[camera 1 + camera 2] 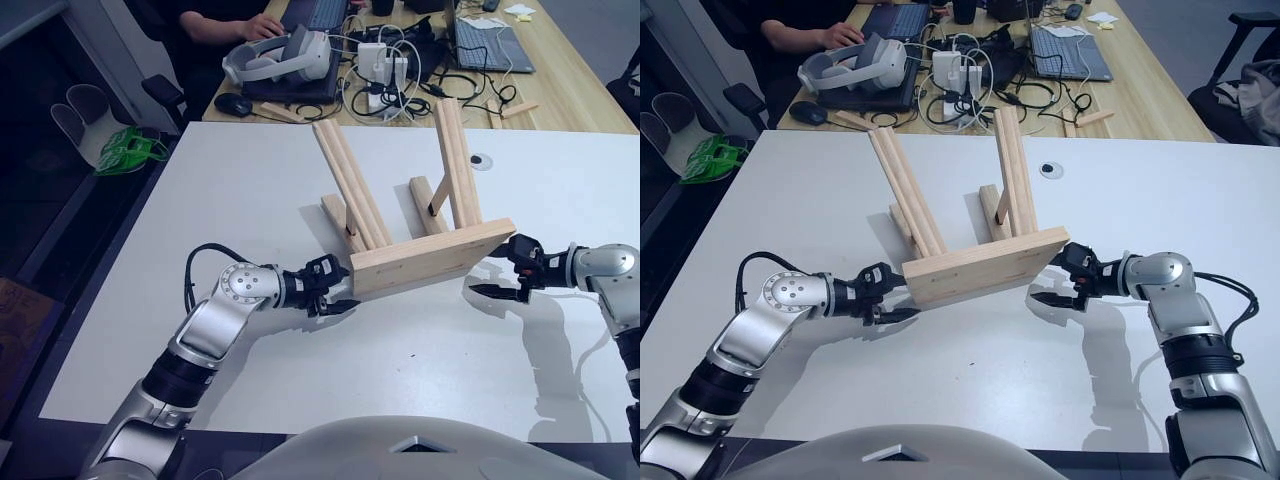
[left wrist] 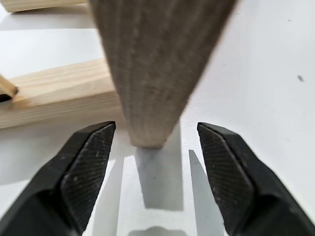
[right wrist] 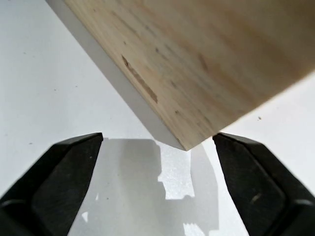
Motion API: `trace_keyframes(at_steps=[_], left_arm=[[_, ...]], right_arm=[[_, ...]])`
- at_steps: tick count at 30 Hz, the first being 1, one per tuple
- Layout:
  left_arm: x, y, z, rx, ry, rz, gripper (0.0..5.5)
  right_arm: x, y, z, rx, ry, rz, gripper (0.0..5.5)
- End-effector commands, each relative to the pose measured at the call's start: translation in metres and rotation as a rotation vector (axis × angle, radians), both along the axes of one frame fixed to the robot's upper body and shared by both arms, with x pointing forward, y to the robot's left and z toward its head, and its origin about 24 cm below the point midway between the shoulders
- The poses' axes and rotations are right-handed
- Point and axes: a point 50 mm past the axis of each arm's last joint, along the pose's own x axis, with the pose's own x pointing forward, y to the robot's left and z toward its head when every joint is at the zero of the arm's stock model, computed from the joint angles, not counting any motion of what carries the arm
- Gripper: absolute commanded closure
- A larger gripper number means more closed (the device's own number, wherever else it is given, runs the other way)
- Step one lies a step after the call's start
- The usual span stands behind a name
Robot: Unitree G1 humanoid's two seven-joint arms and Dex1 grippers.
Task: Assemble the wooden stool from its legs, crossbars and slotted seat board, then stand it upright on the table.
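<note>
While the wooden stool (image 1: 420,235) lies on its side on the white surface (image 1: 250,190), seat board (image 1: 432,258) nearest the robot and legs (image 1: 455,160) pointing away, the left pincer (image 1: 345,298) and right pincer (image 1: 488,272), both spread apart, flank the board's ends, probably to tip it upright.

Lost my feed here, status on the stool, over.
Left gripper, right gripper open, straddling seat board corners. Stool looks assembled, on its side. Headset, cables on far desk, apart.
</note>
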Motion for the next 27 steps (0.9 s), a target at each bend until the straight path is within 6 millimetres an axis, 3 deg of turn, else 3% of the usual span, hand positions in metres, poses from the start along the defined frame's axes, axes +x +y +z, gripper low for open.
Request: trace_keyframes(at_steps=[1,6,12,16,27], left_arm=[[0.002,0.001,0.004,0.016,-0.04,0.061,2.41],[0.0,-0.001,0.003,-0.001,-0.034,0.104,2.41],[-0.001,-0.001,0.004,0.001,-0.027,0.114,2.41],[0.001,-0.002,0.006,-0.012,-0.024,0.119,2.41],[0.004,0.002,0.009,-0.022,-0.008,0.128,2.41]], right_arm=[[0.0,0.0,0.003,0.014,-0.016,-0.019,1.35],[0.003,0.0,0.004,-0.013,-0.051,-0.022,1.35],[0.022,-0.003,0.008,-0.068,-0.199,-0.044,1.35],[0.025,0.006,0.009,0.042,-0.14,-0.046,1.35],[0.004,0.012,0.009,0.126,0.109,0.01,1.35]])
